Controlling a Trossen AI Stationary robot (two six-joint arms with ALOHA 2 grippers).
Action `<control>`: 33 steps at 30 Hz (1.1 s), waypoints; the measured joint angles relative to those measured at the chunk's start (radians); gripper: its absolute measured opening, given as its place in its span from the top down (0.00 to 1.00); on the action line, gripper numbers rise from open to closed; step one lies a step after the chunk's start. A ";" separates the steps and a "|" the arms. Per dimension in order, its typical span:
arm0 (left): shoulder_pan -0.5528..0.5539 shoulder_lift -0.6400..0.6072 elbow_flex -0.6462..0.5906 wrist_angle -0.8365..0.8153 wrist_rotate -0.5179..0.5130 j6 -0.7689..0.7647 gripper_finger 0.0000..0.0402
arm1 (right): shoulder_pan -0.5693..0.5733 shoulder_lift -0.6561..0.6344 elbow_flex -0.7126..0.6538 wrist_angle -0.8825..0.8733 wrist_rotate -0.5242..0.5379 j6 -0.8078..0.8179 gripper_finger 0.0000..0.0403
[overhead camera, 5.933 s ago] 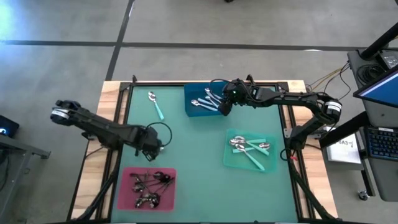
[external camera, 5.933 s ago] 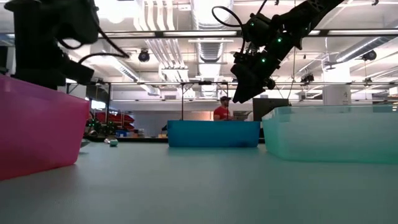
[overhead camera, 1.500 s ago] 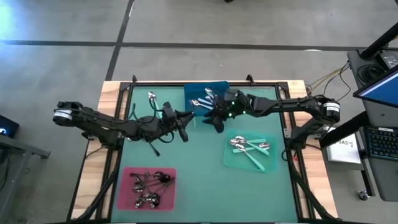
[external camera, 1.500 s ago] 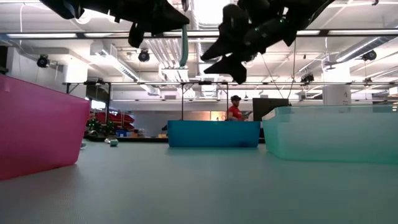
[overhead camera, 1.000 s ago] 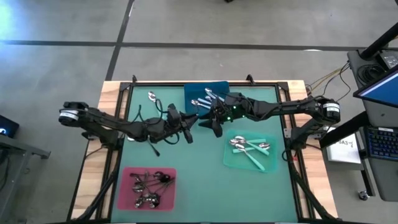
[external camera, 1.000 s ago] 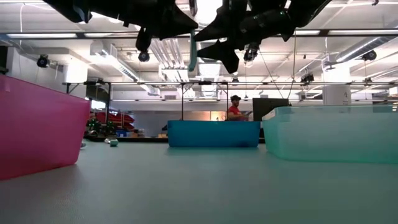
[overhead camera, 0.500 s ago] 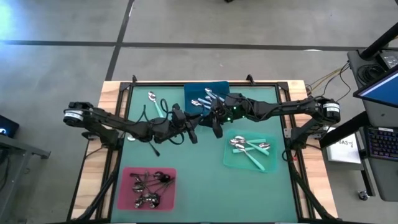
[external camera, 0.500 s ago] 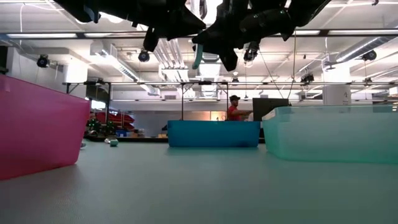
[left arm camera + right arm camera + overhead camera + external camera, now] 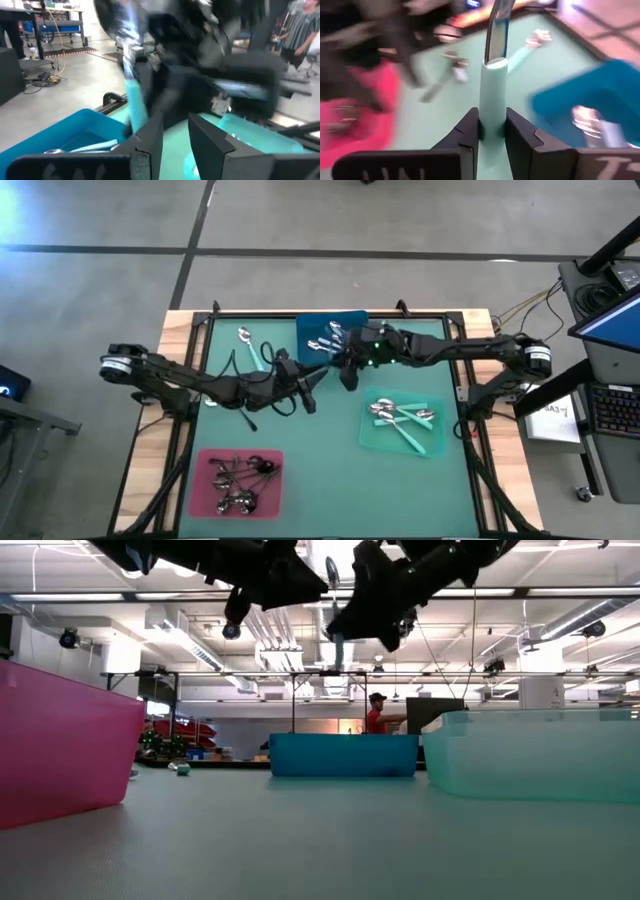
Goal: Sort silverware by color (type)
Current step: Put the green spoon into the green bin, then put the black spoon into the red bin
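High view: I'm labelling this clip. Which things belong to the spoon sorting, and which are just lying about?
Job: held spoon, right hand, loose spoon, pink tray, blue tray, green tray.
Lying about: keyboard, person.

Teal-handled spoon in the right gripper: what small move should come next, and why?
Probably the right gripper should carry the teal-handled spoon clear of the left gripper, toward the green tray. Its fingers are clamped on the handle, the left gripper's fingers stand apart and empty, and both hang in the air above the table close to the blue tray. The green tray already holds teal-handled spoons.
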 joint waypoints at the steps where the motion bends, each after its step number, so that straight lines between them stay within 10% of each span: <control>1: 0.000 -0.006 0.000 -0.018 -0.002 0.000 0.80 | -0.001 -0.006 0.019 -0.056 0.039 -0.015 0.87; 13: 0.001 -0.142 0.003 -0.545 -0.047 -0.132 0.80 | 0.103 -0.016 0.122 -0.773 0.082 0.137 0.87; 23: 0.015 -0.254 0.003 -1.154 -0.133 -0.346 0.80 | 0.214 -0.016 0.069 -1.020 0.077 0.313 0.87; 28: 0.019 -0.260 -0.004 -1.386 -0.129 -0.429 0.80 | 0.229 -0.016 -0.005 -1.030 -0.100 0.312 0.87; 33: 0.021 -0.243 -0.005 -1.545 0.011 -0.480 0.80 | 0.230 -0.015 -0.051 -1.037 -0.125 0.334 0.69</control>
